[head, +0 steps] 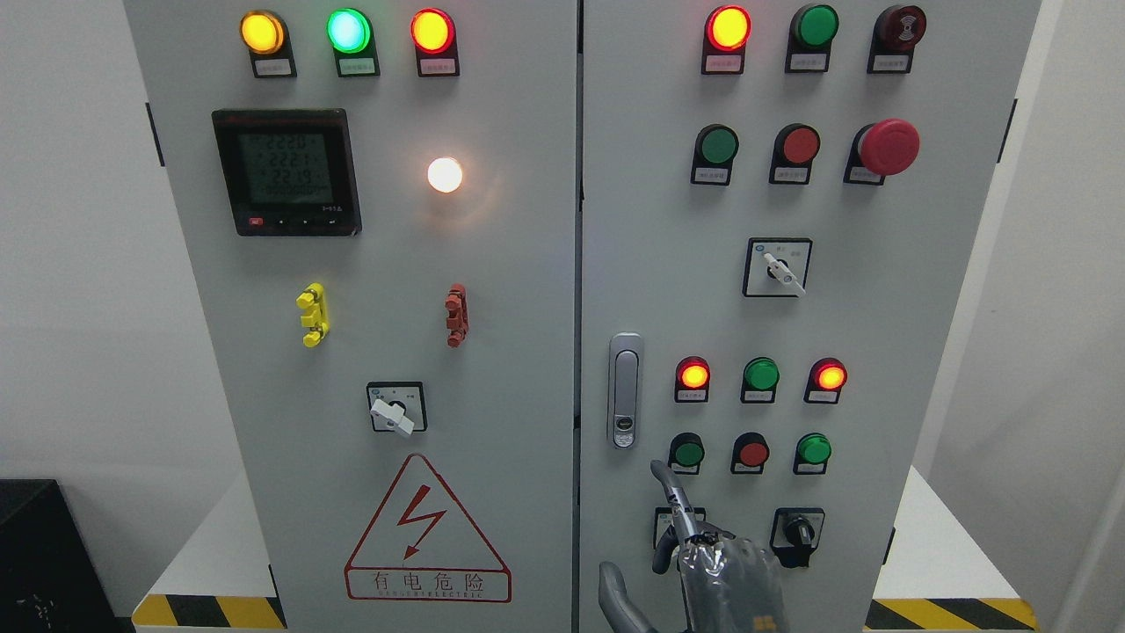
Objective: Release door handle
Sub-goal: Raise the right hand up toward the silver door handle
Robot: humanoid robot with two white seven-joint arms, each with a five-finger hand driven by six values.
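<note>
Door handle (625, 390) stands free; right hand (716, 563) below it, index finger stretched out, holding nothing, beside green button (687, 453).

The door handle (625, 389) sits at the right door's (650, 264) left edge — the right hand (703, 563) below it, apart.

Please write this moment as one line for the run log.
task: release door handle | right hand: below door handle, not touching, holds nothing | door: closed | left hand: not in view
</note>
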